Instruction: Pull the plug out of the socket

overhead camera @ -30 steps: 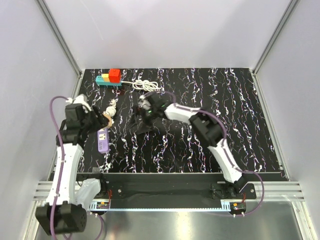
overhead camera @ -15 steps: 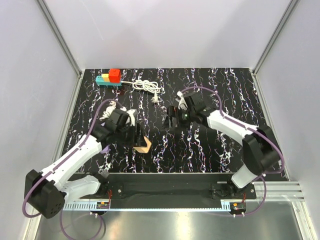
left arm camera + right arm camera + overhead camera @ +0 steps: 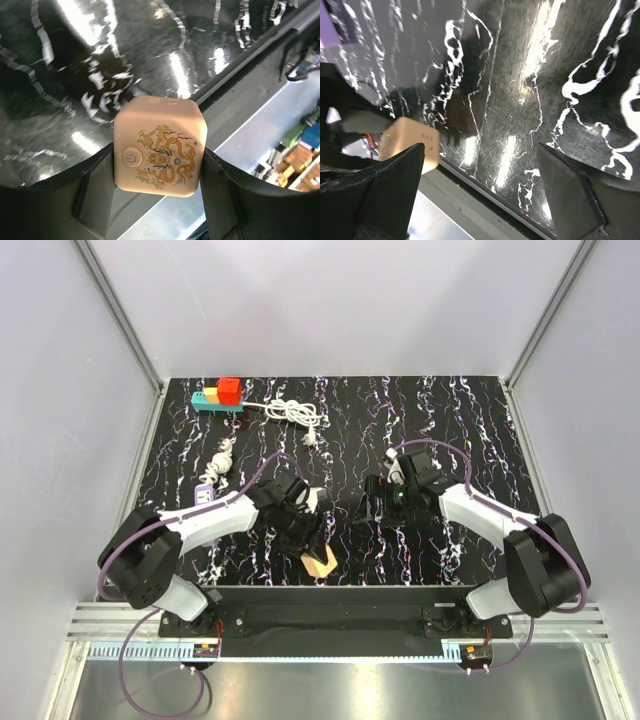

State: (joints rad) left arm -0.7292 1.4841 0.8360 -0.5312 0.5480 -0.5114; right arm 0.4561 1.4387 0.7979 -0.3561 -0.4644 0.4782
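While the left tool (image 3: 316,554) pinches one peach cube plug (image 3: 159,145) between its two fingers near the front edge of the worktop (image 3: 470,420), another socket (image 3: 212,400) — a single teal strip — lies at the far left corner, well apart from both tools. Two blocks sit on it: one red cube (image 3: 229,390) and one lower yellow block (image 3: 209,393) beside it. Its one white cord (image 3: 291,412) lies coiled just to its right. The right tool (image 3: 373,502) is near the middle front, jaws spread wide with nothing between them — its wrist view shows bare worktop there, the peach cube off to one side. The socket the peach plug came off, a purple strip (image 3: 205,496), lies by the left edge.
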